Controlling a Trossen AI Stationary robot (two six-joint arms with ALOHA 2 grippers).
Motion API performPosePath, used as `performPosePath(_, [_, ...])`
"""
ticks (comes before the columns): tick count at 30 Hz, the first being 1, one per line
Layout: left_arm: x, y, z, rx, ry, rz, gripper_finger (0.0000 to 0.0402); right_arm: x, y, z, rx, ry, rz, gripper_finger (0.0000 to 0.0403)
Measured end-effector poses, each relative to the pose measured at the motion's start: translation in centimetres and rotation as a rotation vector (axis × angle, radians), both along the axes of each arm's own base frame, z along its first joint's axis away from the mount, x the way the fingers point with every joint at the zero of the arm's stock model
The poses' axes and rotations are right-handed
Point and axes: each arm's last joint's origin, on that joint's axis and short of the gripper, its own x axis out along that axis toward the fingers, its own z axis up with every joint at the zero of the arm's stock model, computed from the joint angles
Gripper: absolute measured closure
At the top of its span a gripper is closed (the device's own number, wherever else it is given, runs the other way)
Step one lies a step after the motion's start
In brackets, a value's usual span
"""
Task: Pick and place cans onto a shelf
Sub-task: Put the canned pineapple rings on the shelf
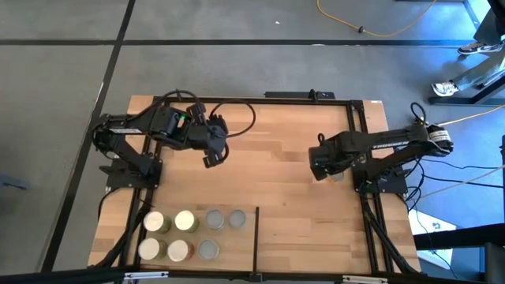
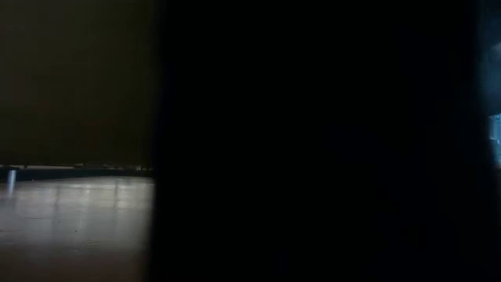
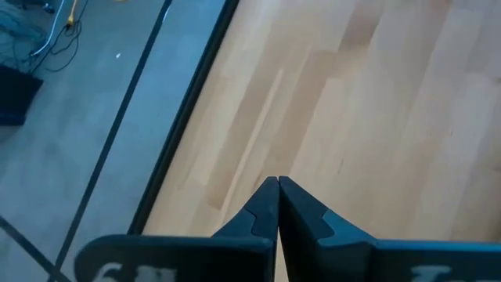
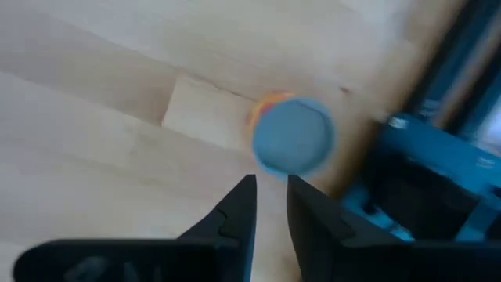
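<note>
Seven short round-topped cans (image 1: 189, 234) grouped left of the thin black divider strip (image 1: 256, 237); task well along.
Right gripper (image 4: 271, 190), jaws slightly parted, empty, above a blue-topped orange-sided can (image 4: 293, 135); left gripper (image 3: 278, 188) closed, idle.

We see pale wood-plank shelf (image 1: 284, 189) with black frame rails, white- and grey-topped cans (image 1: 189, 234), one can (image 4: 293, 135) with blue-grey top and orange-red side, dark arms, grey floor (image 1: 237, 71).
</note>
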Motion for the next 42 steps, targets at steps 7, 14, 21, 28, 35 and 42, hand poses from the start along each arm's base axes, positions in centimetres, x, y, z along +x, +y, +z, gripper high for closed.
performPosePath(7, [0.0,0.5,0.0,0.000,0.000,0.020,0.0401,0.0,-1.0,-4.2,0.054,-0.060,0.021,0.0328])
performPosePath(14, [0.1,1.1,0.0,0.000,0.000,0.042,0.0401,-1.4,-1.4,-6.3,0.084,0.015,-0.077,0.0328])
performPosePath(21, [0.1,1.8,0.0,0.000,-0.001,0.066,0.0401,-1.3,-1.4,-7.6,0.087,-0.038,-0.082,0.0328])
performPosePath(28, [0.1,2.3,0.0,0.001,0.000,0.086,0.0401,-1.6,-1.3,-8.1,0.088,-0.035,-0.062,0.0328])
performPosePath(35, [0.1,2.4,0.0,0.023,0.026,0.048,0.0401,-2.2,-1.3,-9.8,0.087,-0.062,-0.051,0.0341])
performPosePath(42, [0.1,2.4,0.0,0.025,0.029,0.043,0.0401,-1.0,-1.5,-8.7,0.057,-0.103,0.144,0.0392])
